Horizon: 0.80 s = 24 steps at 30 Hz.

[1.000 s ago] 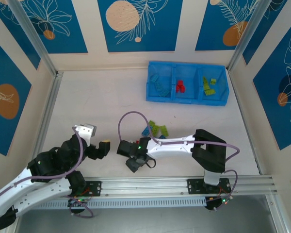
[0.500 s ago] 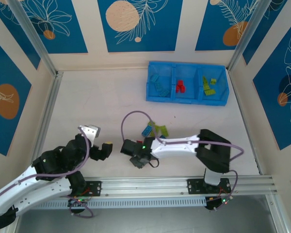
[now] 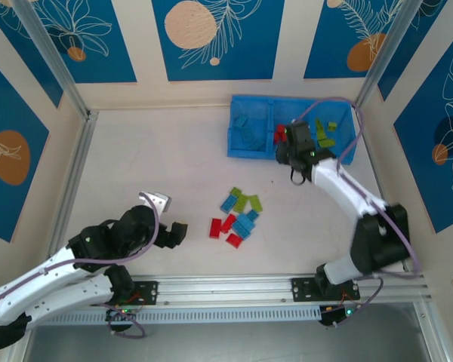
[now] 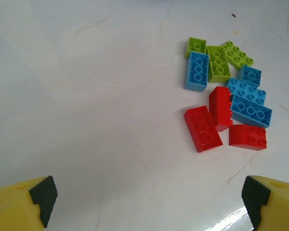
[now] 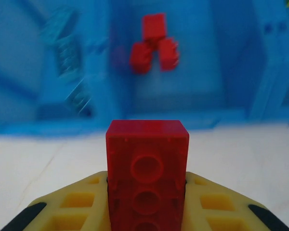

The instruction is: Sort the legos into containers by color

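My right gripper point(image 3: 294, 145) hovers at the front wall of the blue tray point(image 3: 249, 154), before its middle compartment. It is shut on a red brick point(image 5: 147, 173) that stands up between the yellow fingers point(image 5: 77, 207). That compartment holds three red bricks point(image 5: 154, 45). The left compartment holds light blue bricks point(image 3: 248, 132) and the right one green bricks point(image 3: 326, 134). A loose pile of red, blue and green bricks point(image 3: 238, 215) lies mid-table, also in the left wrist view point(image 4: 226, 101). My left gripper point(image 3: 174, 230) stands open to the pile's left, with nothing between its fingertips point(image 4: 43, 195).
A metal rail point(image 3: 272, 286) runs along the near edge by the arm bases. Aluminium frame posts point(image 3: 68, 196) and patterned walls close in the table on three sides. Bare tabletop point(image 3: 158, 158) spreads left of the tray and pile.
My right arm has swung from beside the pile at the front up to the tray, carrying the red brick. The left gripper has crept a little to the right.
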Available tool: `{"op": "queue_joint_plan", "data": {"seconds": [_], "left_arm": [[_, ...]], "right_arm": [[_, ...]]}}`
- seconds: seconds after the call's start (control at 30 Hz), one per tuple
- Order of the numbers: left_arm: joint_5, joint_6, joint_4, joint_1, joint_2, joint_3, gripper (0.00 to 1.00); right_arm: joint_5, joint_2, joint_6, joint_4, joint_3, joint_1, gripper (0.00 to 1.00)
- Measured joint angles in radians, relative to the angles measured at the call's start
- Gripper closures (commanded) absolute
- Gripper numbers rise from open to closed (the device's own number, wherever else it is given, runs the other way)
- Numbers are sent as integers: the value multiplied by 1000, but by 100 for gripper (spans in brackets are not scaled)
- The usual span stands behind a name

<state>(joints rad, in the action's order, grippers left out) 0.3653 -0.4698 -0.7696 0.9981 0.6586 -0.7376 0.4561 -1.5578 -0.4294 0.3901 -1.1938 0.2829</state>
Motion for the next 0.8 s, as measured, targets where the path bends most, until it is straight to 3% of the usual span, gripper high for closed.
{"op": "queue_joint_plan", "data": {"seconds": [0.1, 0.23, 0.4, 0.57, 0.8], "left_arm": [[-14, -19, 4, 0, 39, -1, 1], [-35, -48, 16, 0, 108, -10, 2], [-74, -61, 62, 0, 221, -29, 3], [-123, -55, 154, -16, 387, -87, 5], [-257, 0, 282, -103, 684, -225, 25]], "right_arm": [[-23, -222, 24, 11, -183, -73, 77], [-68, -401, 35, 63, -367, -126, 52], [-114, -417, 26, 137, -454, -153, 45], [-188, -200, 13, 177, -333, -143, 45], [-393, 403, -20, 248, 16, -60, 39]]}}
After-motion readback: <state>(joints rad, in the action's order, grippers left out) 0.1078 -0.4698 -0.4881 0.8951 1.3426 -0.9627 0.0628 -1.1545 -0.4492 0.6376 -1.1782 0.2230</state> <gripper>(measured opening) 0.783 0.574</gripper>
